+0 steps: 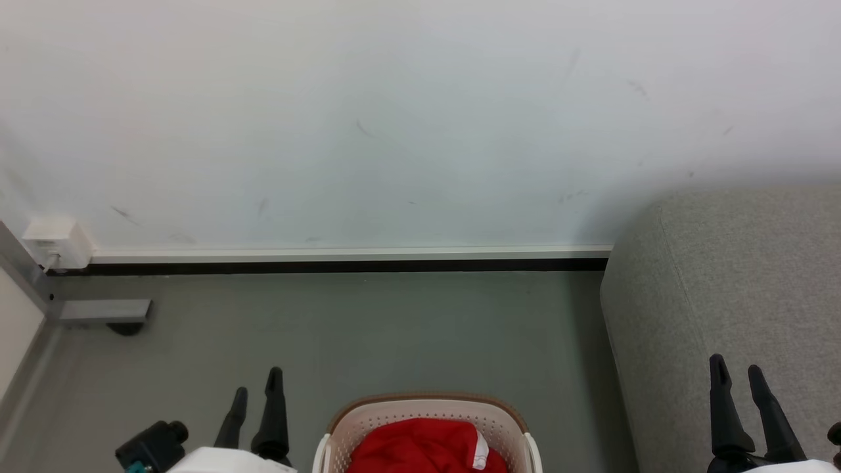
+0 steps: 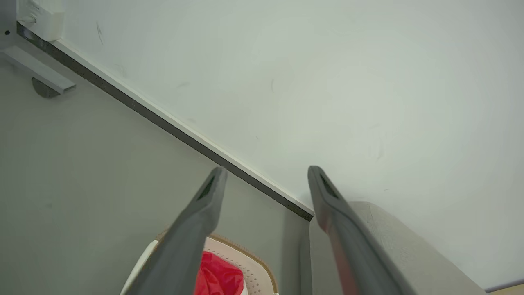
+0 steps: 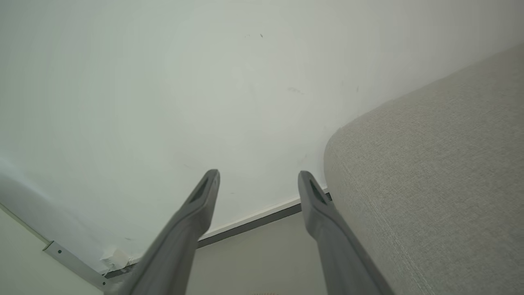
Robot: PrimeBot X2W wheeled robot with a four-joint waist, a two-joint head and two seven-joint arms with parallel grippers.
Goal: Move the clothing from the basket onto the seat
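The cream basket [image 1: 506,420] with a brown rim stands on the floor at the bottom middle of the head view. Red clothing [image 1: 414,447] with a white trim band lies bunched inside it. The light grey seat [image 1: 729,282] rises at the right. My left gripper [image 1: 257,382] is open and empty, just left of the basket. My right gripper [image 1: 736,371] is open and empty in front of the seat. In the left wrist view my left gripper [image 2: 266,172] looks over the basket [image 2: 258,270], the clothing [image 2: 219,278] and the seat [image 2: 401,241]. In the right wrist view my right gripper [image 3: 258,175] hangs beside the seat [image 3: 430,180].
A pale wall [image 1: 394,118] with a white and black skirting [image 1: 341,259] runs across the back. A white socket box [image 1: 56,242] and a grey metal foot [image 1: 105,312] sit at the far left. Grey floor [image 1: 368,328] lies between wall and basket.
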